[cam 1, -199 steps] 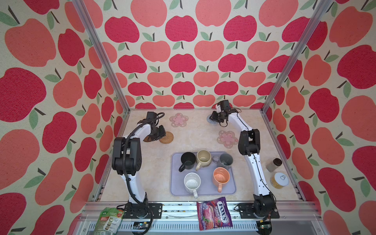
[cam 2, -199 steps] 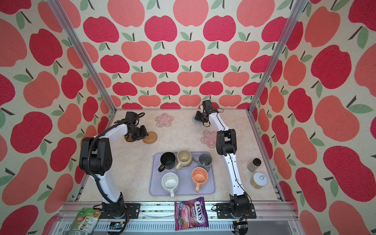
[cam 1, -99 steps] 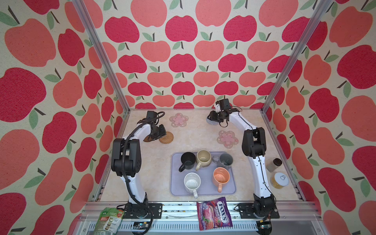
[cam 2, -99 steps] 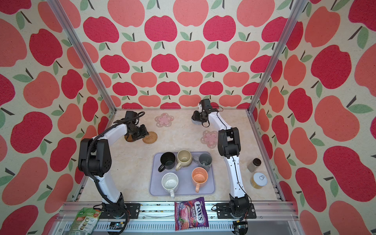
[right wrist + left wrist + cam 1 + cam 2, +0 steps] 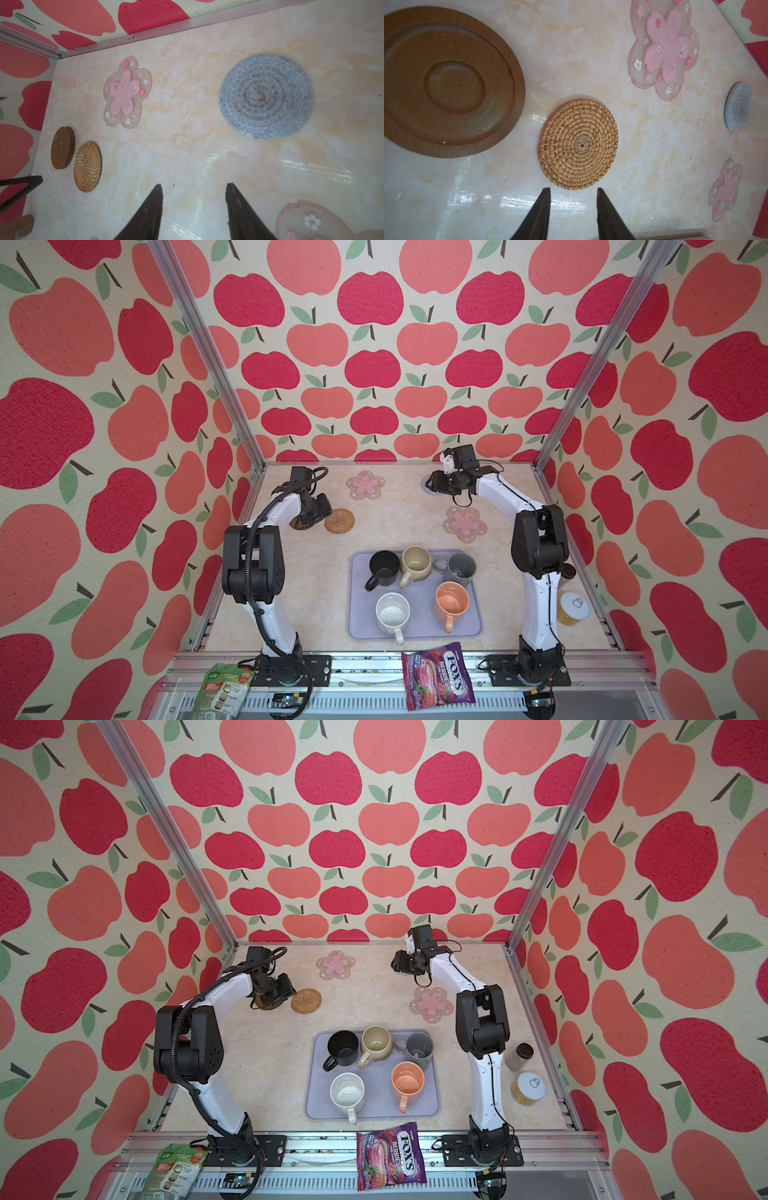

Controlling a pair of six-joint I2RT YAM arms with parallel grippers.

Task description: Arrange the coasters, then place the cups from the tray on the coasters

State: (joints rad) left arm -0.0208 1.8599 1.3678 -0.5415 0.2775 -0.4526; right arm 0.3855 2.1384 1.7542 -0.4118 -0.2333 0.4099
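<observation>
Five cups stand on the lavender tray (image 5: 419,624): black (image 5: 383,568), beige (image 5: 417,564), grey (image 5: 460,568), speckled white (image 5: 392,612) and orange (image 5: 452,599). My left gripper (image 5: 573,190) is open and empty, its tips just short of the rattan coaster (image 5: 578,144), with the dark brown coaster (image 5: 446,81) beside it. My right gripper (image 5: 193,186) is open and empty too, off to one side of the grey-blue knit coaster (image 5: 267,95). One pink flower coaster (image 5: 365,485) lies at the back middle and another (image 5: 464,524) behind the tray. In both top views the grippers partly hide the brown and knit coasters.
A candy bag (image 5: 440,672) and a green packet (image 5: 224,693) lie on the front rail. A brown-lidded jar (image 5: 567,572) and a white-lidded can (image 5: 575,608) stand by the right wall. Apple-patterned walls enclose the table on three sides.
Both grippers have opened wider, the right one more. The right arm's elbow has shifted slightly to the right. Coasters and cups have not moved.
</observation>
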